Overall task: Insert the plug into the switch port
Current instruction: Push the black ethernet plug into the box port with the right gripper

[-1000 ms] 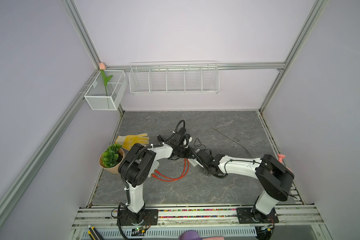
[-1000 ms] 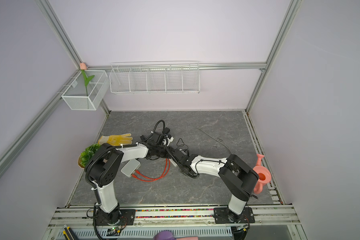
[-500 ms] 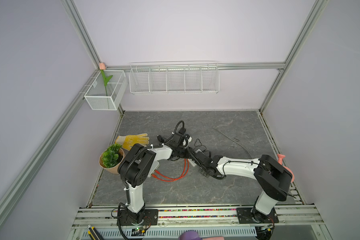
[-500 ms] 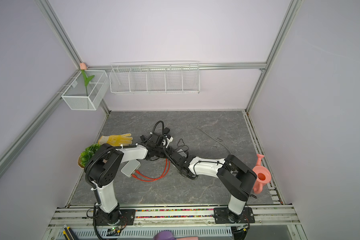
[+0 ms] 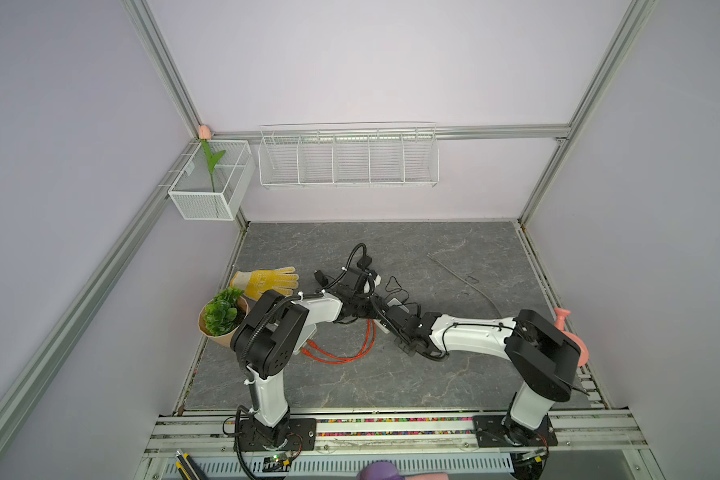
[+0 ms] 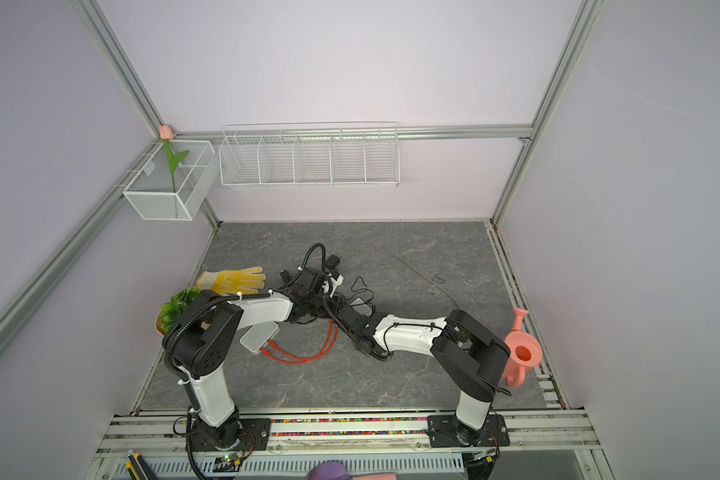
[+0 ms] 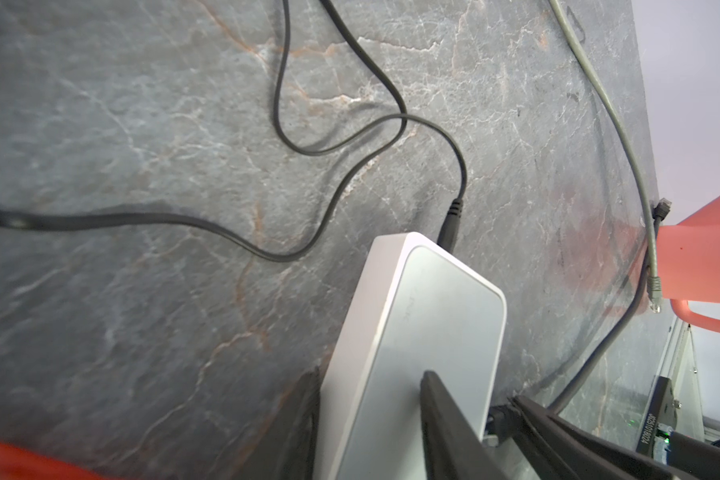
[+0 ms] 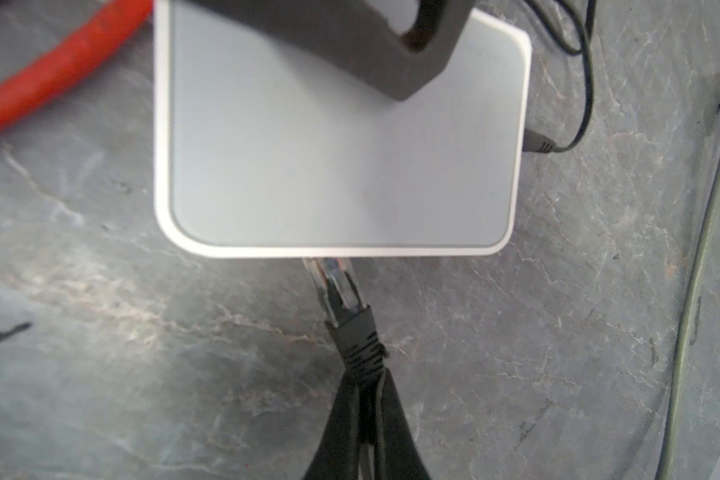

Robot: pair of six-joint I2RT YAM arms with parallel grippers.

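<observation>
The right claw [image 8: 364, 386] is clamped tight on the black rubber boot of the clear plastic plug [image 8: 335, 282], whose tip meets the near edge of the flat white plastic switch [image 8: 341, 145] just ahead. Beyond, the left claw [image 7: 371, 374] straddles the switch's far end; gripping or loose, can't tell.

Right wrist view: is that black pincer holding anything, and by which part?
Yes: the right gripper is shut on the black ribbed boot, just behind the clear plug.

Two grippers [image 8: 364, 399], two baskets [image 5: 348, 166], one glove [image 5: 267, 280]
</observation>
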